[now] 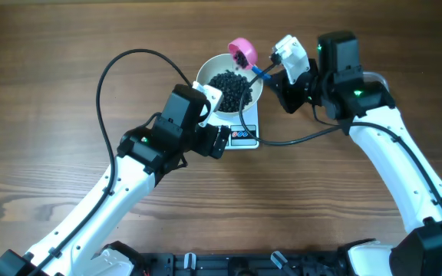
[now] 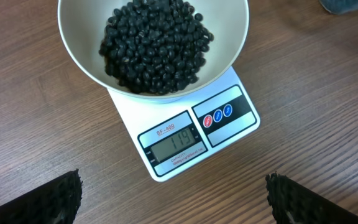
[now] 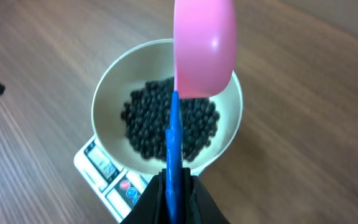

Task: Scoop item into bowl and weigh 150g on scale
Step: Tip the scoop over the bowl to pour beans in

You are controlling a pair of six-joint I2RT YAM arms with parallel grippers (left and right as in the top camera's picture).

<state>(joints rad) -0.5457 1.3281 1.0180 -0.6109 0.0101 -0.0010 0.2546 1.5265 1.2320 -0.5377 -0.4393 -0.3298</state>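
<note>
Wood table (image 3: 55,50); beans (image 3: 160,124) in bowl (image 3: 110,93), seemingly below scoop (image 3: 204,50) in right fingers (image 3: 201,202)

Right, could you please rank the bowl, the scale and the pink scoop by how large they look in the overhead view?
1. bowl, largest as seen.
2. scale, mostly hidden under the bowl, so its rank against the bowl is unsure.
3. pink scoop, clearly smallest.

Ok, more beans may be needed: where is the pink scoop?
Overhead, the pink scoop hangs over the far right rim of the bowl, its blue handle held by the right gripper.
</note>
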